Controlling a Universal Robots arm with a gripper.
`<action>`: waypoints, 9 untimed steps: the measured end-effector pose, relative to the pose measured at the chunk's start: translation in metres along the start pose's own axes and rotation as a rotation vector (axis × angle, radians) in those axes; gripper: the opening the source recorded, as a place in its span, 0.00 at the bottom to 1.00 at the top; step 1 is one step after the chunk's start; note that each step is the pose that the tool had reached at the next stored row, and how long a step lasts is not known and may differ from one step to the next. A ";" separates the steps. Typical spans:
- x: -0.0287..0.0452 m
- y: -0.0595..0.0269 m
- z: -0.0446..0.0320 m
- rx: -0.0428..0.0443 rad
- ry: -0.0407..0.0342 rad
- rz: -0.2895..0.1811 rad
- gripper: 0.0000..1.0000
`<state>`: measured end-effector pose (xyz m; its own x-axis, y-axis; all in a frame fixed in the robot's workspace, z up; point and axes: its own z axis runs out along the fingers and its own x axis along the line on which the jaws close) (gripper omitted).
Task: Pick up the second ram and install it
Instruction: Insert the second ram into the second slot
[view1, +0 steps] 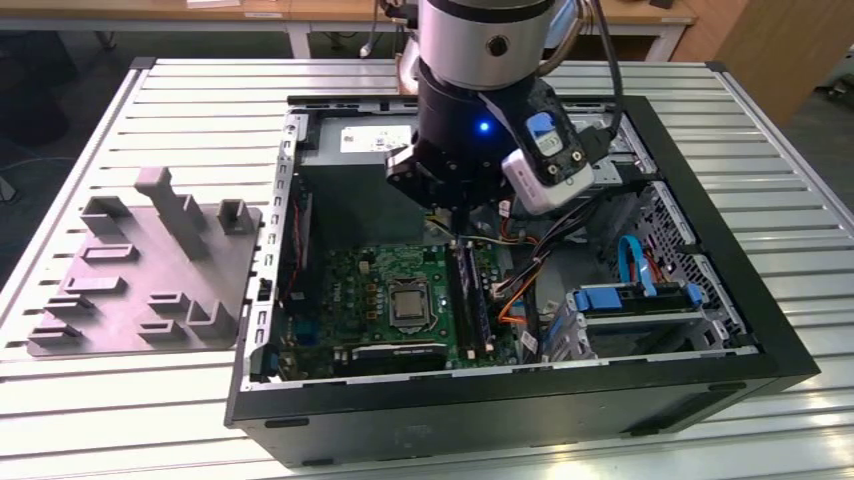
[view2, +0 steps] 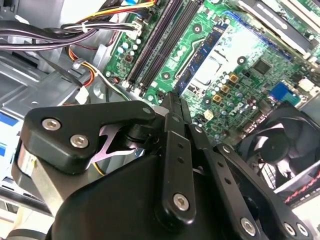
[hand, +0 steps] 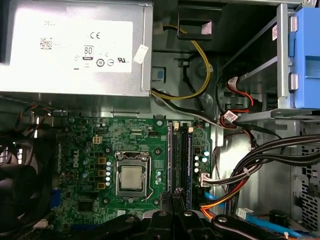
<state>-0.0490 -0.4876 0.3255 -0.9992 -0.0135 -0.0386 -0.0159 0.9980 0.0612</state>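
Workshop or lab: slatted metal table (view1: 200, 110), wooden workbench (view1: 334, 12) behind.

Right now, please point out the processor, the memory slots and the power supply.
processor (hand: 131, 178): first wrist view, centre of its metal lid.
memory slots (hand: 179, 156): first wrist view, midway along them.
power supply (hand: 75, 46): first wrist view, on its white label.

Printed label (hand: 72, 47) — on power supply (hand: 75, 84)

A slatted metal table (view1: 147, 420) is taking up most of the room. Beyond the table a wooden desk (view1: 334, 14) is standing, and a wooden panel (view1: 774, 50) is rising past its far corner, over grey floor (view1: 834, 140).
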 end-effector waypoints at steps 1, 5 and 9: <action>-0.0013 -0.0001 0.0012 -0.0001 0.0001 -0.001 0.11; -0.0037 -0.0005 0.0067 -0.0002 0.0005 -0.005 0.11; -0.0042 -0.0009 0.0129 -0.0006 0.0013 -0.017 0.11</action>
<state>-0.0443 -0.4877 0.3127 -0.9988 -0.0303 -0.0383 -0.0326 0.9976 0.0612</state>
